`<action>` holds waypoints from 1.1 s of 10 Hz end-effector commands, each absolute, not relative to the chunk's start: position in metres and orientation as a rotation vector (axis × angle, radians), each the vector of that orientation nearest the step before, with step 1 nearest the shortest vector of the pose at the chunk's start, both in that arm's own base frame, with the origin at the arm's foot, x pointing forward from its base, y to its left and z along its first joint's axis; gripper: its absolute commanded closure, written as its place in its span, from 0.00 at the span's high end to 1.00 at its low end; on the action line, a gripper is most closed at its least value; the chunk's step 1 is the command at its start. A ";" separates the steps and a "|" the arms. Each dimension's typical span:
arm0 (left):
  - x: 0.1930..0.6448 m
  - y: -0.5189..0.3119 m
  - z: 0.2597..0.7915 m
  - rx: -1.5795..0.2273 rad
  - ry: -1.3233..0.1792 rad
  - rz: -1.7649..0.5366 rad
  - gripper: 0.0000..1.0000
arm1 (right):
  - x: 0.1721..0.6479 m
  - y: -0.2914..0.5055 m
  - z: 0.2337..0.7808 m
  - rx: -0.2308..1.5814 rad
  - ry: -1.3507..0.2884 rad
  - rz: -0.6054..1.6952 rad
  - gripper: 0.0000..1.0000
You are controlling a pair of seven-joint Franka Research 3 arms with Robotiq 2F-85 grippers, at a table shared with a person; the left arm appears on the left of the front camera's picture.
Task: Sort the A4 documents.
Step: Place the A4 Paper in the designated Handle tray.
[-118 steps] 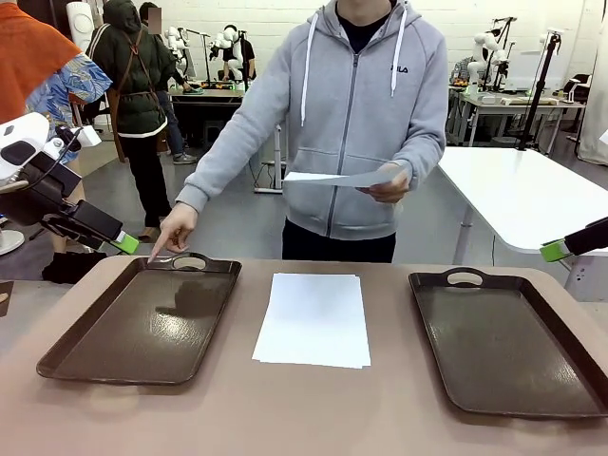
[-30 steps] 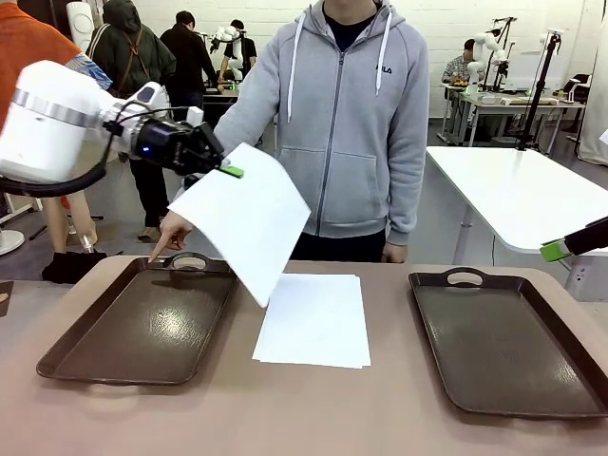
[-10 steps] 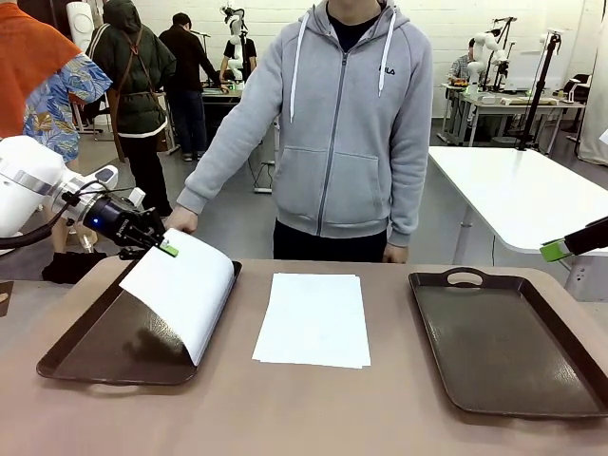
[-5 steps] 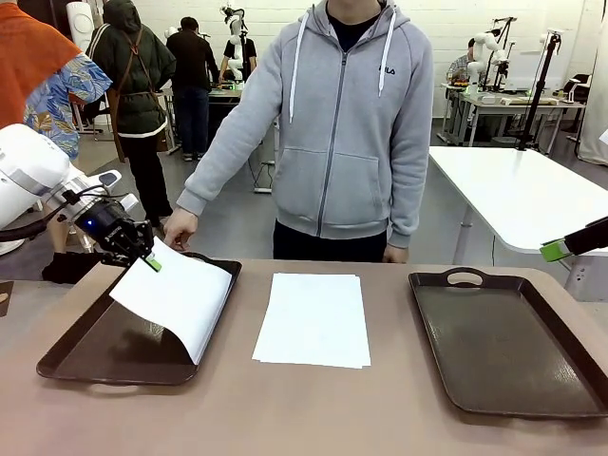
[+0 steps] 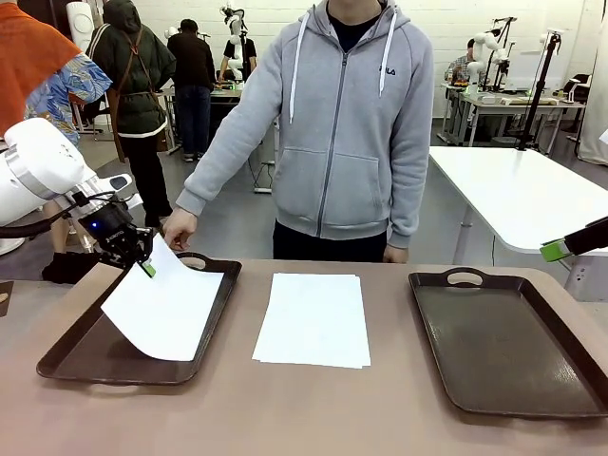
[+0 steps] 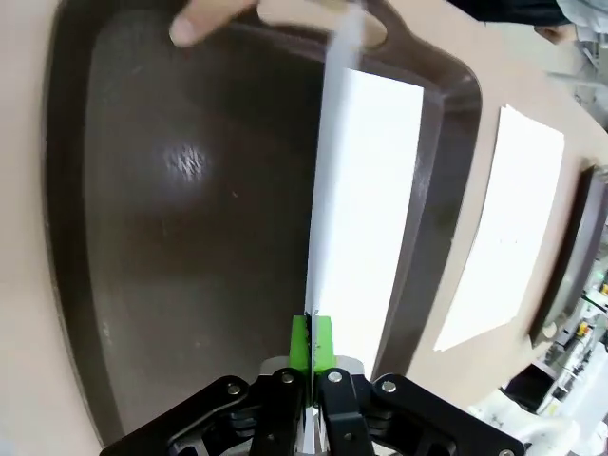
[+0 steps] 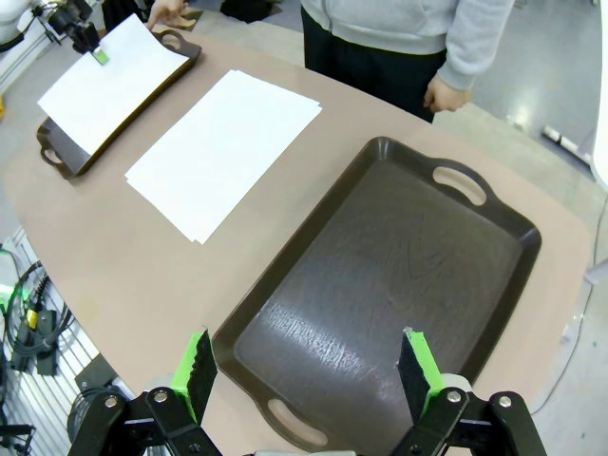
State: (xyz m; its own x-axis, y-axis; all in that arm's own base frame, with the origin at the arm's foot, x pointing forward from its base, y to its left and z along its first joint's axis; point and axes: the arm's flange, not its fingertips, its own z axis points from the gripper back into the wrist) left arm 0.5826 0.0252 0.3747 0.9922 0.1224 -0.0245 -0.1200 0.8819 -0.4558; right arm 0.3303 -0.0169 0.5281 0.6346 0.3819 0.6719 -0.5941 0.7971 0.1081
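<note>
Pads of the left gripper (image 5: pixel 144 267) are pressing together on the far corner of one white sheet (image 5: pixel 163 309), at the left end of the table (image 5: pixel 313 408). In the left wrist view this sheet is running edge-on away from the clamped green fingers (image 6: pixel 323 344). It is slanting down over the left tray (image 5: pixel 66 353), covering the tray's right half. Whether its lower edge is touching the tray floor I cannot tell. Just beyond the gripper, the person's hand (image 5: pixel 177 228) is hanging fingers-down at the tray's far handle. At the middle of the table, between the two trays, a stack of A4 documents (image 5: pixel 313 318) is lying flat, its edges slightly fanned and touching neither tray. Further right, the right tray (image 5: pixel 503 347) is sitting with its floor bare and its far handle toward the person. The right gripper (image 5: pixel 556 251) is waiting at the picture's right edge, off the table's side. In its own wrist view its green-padded fingers (image 7: pixel 199 361) are standing wide apart with nothing between them, looking down on the right tray's near end.
</note>
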 end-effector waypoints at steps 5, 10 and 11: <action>0.582 0.017 0.357 -0.406 0.022 0.083 0.01 | 0.331 -0.016 0.527 0.348 -0.680 0.575 1.00; 0.591 0.015 0.359 -0.316 0.002 0.017 0.01 | 0.331 -0.016 0.527 0.348 -0.680 0.575 1.00; 0.592 0.014 0.358 -0.310 0.008 0.007 0.01 | 0.331 -0.016 0.527 0.348 -0.680 0.575 1.00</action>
